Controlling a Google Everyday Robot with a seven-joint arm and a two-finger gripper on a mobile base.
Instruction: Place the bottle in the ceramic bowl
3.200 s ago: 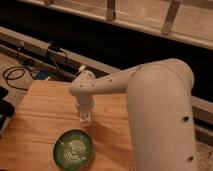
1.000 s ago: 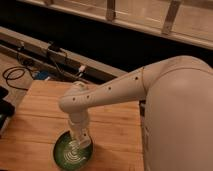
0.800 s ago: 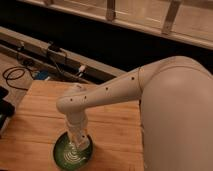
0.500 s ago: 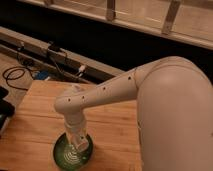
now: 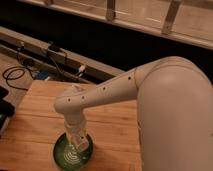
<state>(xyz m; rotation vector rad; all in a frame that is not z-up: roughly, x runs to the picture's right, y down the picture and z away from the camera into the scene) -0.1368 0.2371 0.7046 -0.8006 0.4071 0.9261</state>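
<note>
The dark-green ceramic bowl (image 5: 67, 154) with pale swirl lines stands on the wooden table near its front edge. My gripper (image 5: 78, 143) hangs straight down from the white arm (image 5: 107, 92), with its tip just inside the bowl's right half. A small whitish oblong, the bottle (image 5: 80, 145), shows at the gripper's tip, upright in the bowl as the gripper opens. The wrist hides the bowl's far rim.
The wooden table (image 5: 115, 131) spreads to the left and right of the bowl. Black cables (image 5: 20, 75) and a rail run along the floor behind the table. A dark object (image 5: 4, 107) sits at the table's left edge.
The arm swung from the table's middle to over the bowl. The gripper, closed before, is now opening to let go of the bottle in the bowl.
</note>
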